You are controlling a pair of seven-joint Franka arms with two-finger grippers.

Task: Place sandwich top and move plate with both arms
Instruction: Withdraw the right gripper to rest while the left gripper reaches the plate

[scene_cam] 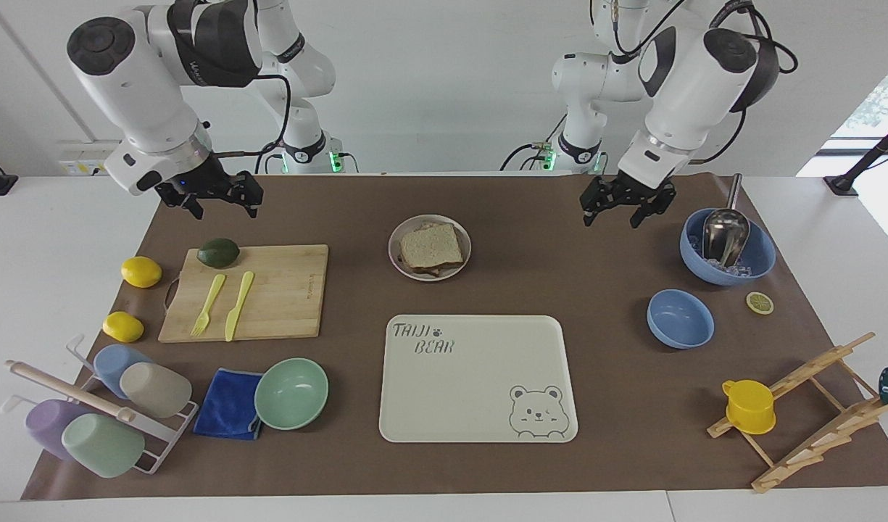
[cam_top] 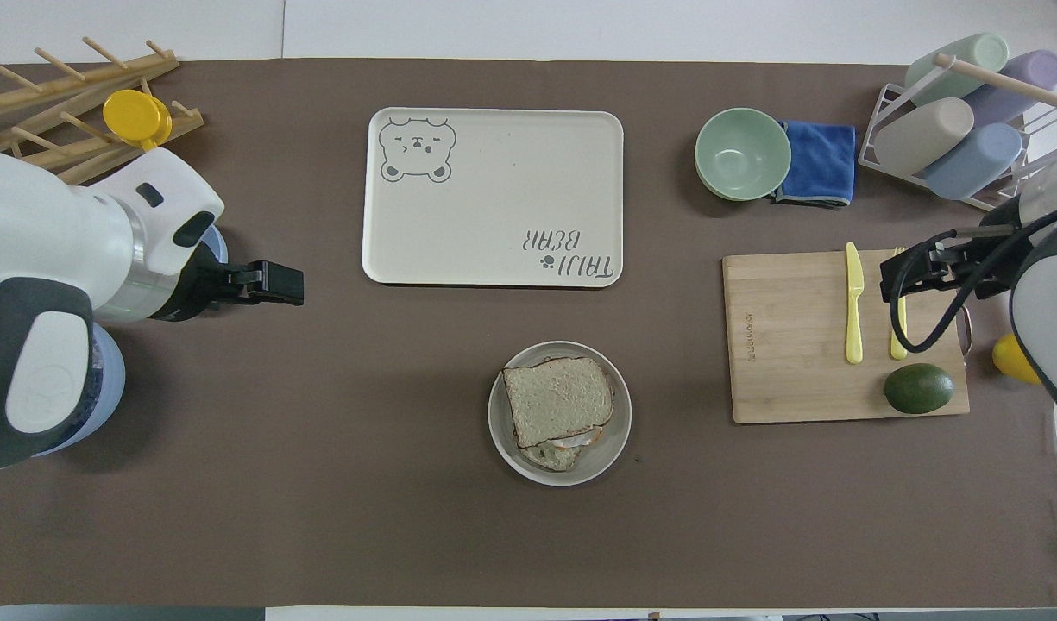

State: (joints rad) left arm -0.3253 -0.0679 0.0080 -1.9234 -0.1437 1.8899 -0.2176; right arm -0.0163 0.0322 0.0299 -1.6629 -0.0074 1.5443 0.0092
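You've got the sandwich top [scene_cam: 431,245] already lying on the stack on the plate [scene_cam: 429,274], a touch askew, with filling peeking out at the edge nearest the robots. On the desk [scene_cam: 545,246], read as a clock face in the facing view, the plate sits around twelve, a short way in from the robots' edge, and the bear tray [scene_cam: 478,378] lies just past centre toward six. Your left tool [scene_cam: 617,206] hangs in the air at about two o'clock, over bare mat between the plate and the scoop bowl [scene_cam: 727,246], fingers spread wide with nothing in them. Your right tool [scene_cam: 212,199] hangs at about ten, up over the cutting board [scene_cam: 277,290], also wide open and empty. Now, handling: that bread looks soft and light, so it will likely slide if you tilt anything. The plate looks stiff and smooth with a shallow rim, so I'd pinch that rim at three and nine, one tool each side, and keep it level. The brown mat is flat and matte, and should let the plate lift cleanly. Room is generous: open mat on both sides of the plate, and the tray is well apart from it.
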